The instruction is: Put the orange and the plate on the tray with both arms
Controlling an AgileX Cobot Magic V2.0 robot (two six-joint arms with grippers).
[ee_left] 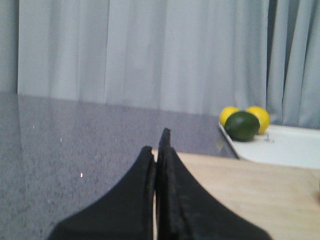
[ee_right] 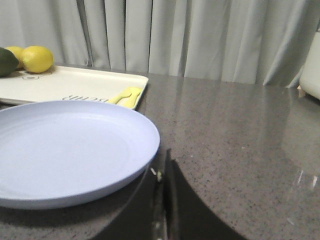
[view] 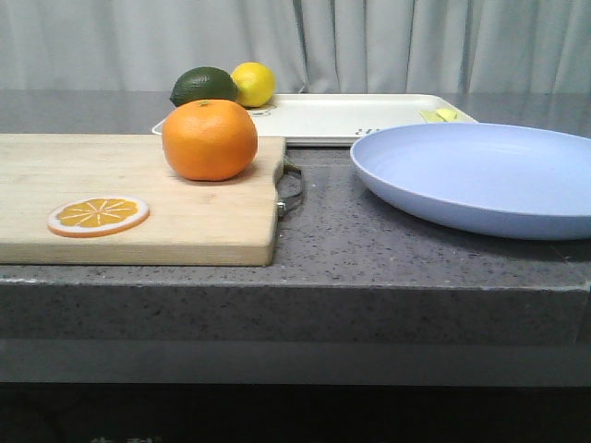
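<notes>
A whole bright-orange fruit sits on the far right corner of a pale wooden cutting board, which lies on the speckled grey stone tabletop. A flat orange slice lies on the same board, nearer its front edge. Just right of the board rests a wide, shallow lavender-blue plate. Behind the board, a cream-white rectangular tray holds a dark green lime and a yellow lemon at its left end. The left claw hangs over the board's edge with its black fingers pressed together, holding nothing. The right claw, beside the plate's rim, appears closed too, though the view there is dark.
</notes>
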